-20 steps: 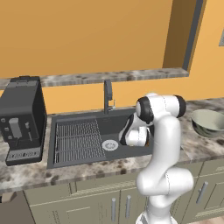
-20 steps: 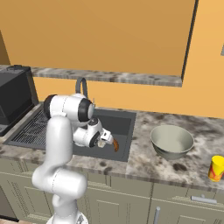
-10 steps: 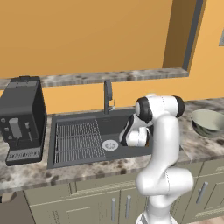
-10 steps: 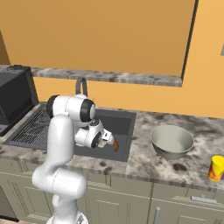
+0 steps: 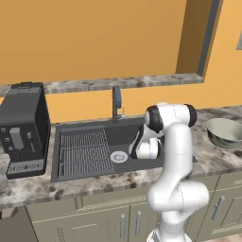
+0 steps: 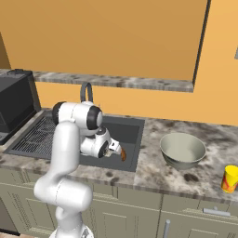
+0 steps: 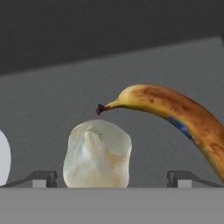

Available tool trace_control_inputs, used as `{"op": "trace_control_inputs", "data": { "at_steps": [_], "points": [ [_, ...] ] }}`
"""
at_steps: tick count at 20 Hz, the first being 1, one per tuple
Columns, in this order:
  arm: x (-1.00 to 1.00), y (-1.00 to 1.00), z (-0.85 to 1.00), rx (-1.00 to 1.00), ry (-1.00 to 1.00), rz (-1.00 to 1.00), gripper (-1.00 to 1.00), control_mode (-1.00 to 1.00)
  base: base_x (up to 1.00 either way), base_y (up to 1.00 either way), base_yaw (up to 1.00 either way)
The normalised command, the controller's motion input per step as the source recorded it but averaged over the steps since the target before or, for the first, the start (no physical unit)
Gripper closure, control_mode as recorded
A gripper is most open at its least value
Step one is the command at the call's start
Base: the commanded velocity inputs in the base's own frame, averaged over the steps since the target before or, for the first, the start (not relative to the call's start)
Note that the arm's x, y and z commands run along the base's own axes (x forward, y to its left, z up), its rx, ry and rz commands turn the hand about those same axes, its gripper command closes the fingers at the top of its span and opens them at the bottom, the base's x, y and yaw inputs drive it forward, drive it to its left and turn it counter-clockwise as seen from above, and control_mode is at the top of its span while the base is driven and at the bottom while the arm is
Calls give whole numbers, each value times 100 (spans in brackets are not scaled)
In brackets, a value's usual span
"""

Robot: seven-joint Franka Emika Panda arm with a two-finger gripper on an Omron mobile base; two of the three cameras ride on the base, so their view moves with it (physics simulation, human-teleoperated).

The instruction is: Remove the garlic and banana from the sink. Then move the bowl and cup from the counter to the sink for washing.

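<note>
**Reaching into the basin with the garlic framed between spread fingers**

Holding almost the same stance as a second ago, the arm is only creeping lower and closer, so nothing has left the sink (image 5: pixel 85 153) yet and the first step of the task is still pending.

The arm is folding over from its base, elbow high, with the wrist bending down into the right-hand part of the basin, beside the drain (image 5: pixel 118 156).

On the counter, the bowl (image 6: pixel 182 149) is sitting well to the right of the sink and the cup (image 6: pixel 229 178) further right again, both untouched.

The banana (image 7: pixel 175 114) is lying on the sink floor, its stem end arching over toward the garlic (image 7: pixel 97 154), just beside it.

The gripper (image 7: pixel 113 178) is standing wide, holding nothing, its two fingertips (image 7: pixel 41 178) flanking the garlic, which is sitting nearer the left tip. A close looks likely to catch the bulb.
</note>
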Motion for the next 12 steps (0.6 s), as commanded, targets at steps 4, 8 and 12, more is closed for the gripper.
{"op": "trace_control_inputs", "data": {
  "at_steps": [4, 8, 12],
  "points": [
    [12, 6, -9, 0, 0, -2, -100, -100, 0, 0, 0],
    [14, 9, -10, 0, 0, -1, -100, -100, 0, 0, 0],
    [14, 7, -12, 0, 0, -1, -100, -100, 0, 0, 0]
  ]
}}
